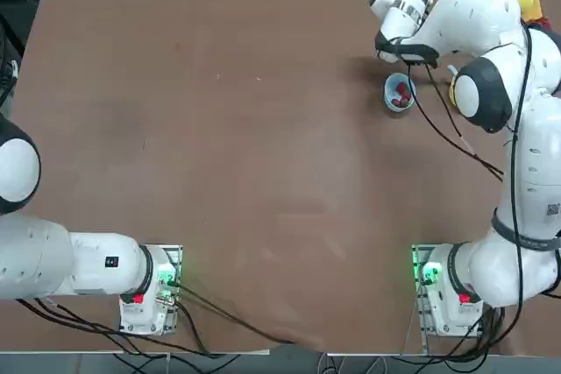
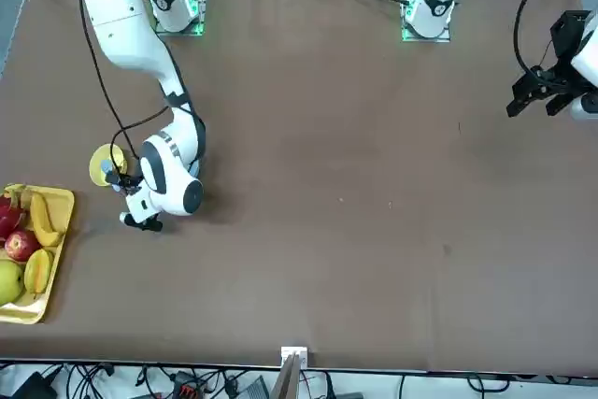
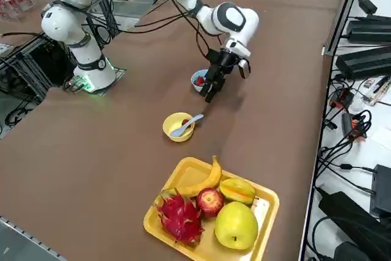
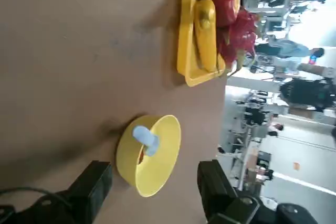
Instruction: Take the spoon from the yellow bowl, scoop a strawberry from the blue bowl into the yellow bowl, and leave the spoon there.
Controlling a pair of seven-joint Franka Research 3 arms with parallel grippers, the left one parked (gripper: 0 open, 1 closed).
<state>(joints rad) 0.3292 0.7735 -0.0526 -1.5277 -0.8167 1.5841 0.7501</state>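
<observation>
The yellow bowl point(image 3: 177, 129) stands on the brown table with the pale blue spoon point(image 3: 189, 124) lying in it, handle over the rim. Something small and red shows inside the bowl beside the spoon. In the right wrist view the yellow bowl point(image 4: 157, 150) with the spoon's handle point(image 4: 145, 137) lies just beyond my open right gripper point(image 4: 155, 171), which holds nothing. That right gripper point(image 3: 211, 88) hangs above the table between the two bowls, partly covering the blue bowl point(image 3: 198, 79). From overhead the blue bowl point(image 1: 400, 94) holds red strawberries point(image 1: 402, 92).
A rectangular yellow tray point(image 3: 256, 239) with a banana, an apple, a dragon fruit and other fruit sits near the table corner, close to the yellow bowl. Cables trail from the right arm over the blue bowl. The table edge runs just past the tray.
</observation>
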